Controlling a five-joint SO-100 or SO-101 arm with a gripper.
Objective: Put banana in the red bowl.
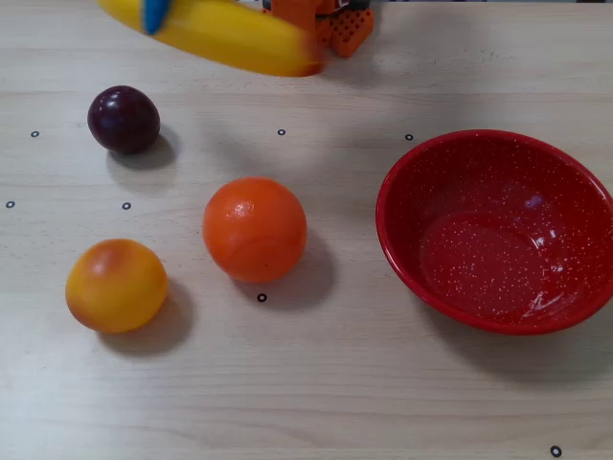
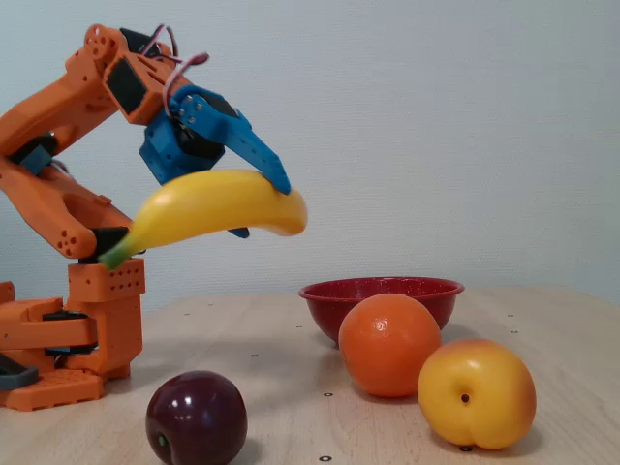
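gripper (image 2: 254,199) clamping banana (image 2: 208,208) mid-length — keeping it level, high in upper left of fixed view | carrying it clear of plum (image 1: 124,119) and orange (image 1: 254,228) | red bowl (image 1: 407,172) sitting empty, right side of overhead view — transit pending

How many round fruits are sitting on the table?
3: a dark purple plum at the overhead view's upper left, a glossy orange ball in the middle, and a yellow-orange peach-like fruit at lower left. None seems hidden.

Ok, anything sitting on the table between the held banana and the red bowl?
Nothing: in the overhead view, bare table separates the banana from the red bowl. The orange sits off that line.
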